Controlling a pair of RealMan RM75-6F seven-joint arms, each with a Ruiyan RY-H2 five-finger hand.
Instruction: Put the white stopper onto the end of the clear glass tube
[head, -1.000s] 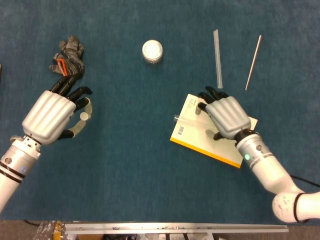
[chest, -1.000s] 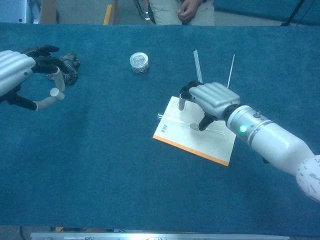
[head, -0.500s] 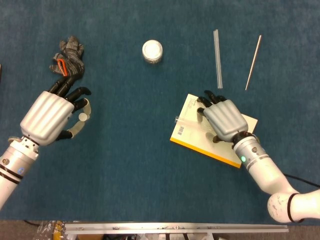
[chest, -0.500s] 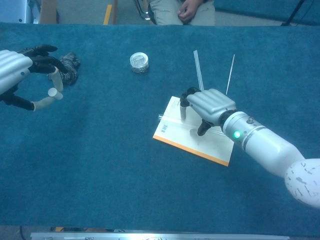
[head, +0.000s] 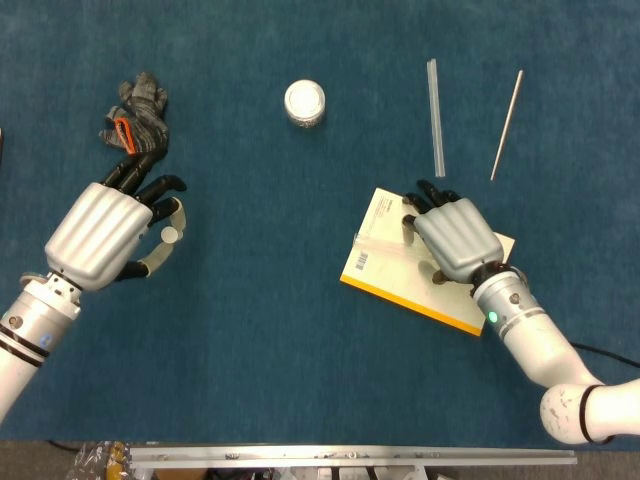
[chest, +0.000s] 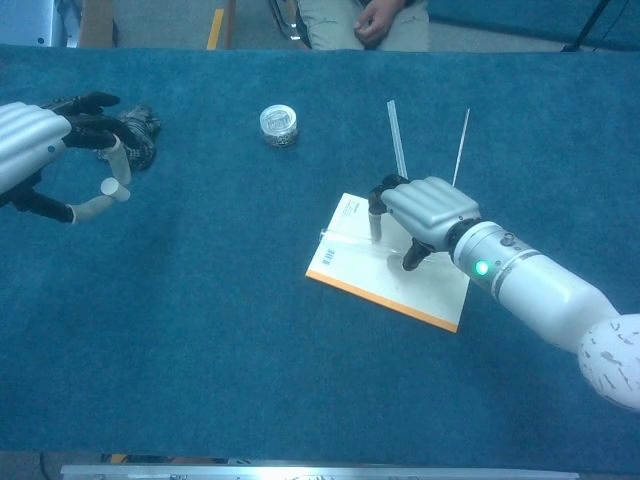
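The white stopper (head: 165, 238) is a curved white piece pinched in my left hand (head: 100, 232) at the left of the table; the chest view shows the stopper (chest: 102, 192) between the finger and thumb tips of that hand (chest: 30, 140). The clear glass tube (head: 365, 241) lies across a white and yellow book (head: 385, 268). Only its left end sticks out from under my right hand (head: 455, 235). That hand is curled down over the tube (chest: 335, 238), fingers on the far side and thumb on the near side, closing on it.
A grey and black glove (head: 138, 115) lies beyond my left hand. A round white jar (head: 304, 102) stands at the back centre. A long clear strip (head: 436, 118) and a thin rod (head: 506, 124) lie behind the book on the blue cloth.
My right hand has come down and curled tighter over the tube, and the tube's free end has slid slightly right. My left hand has barely moved.
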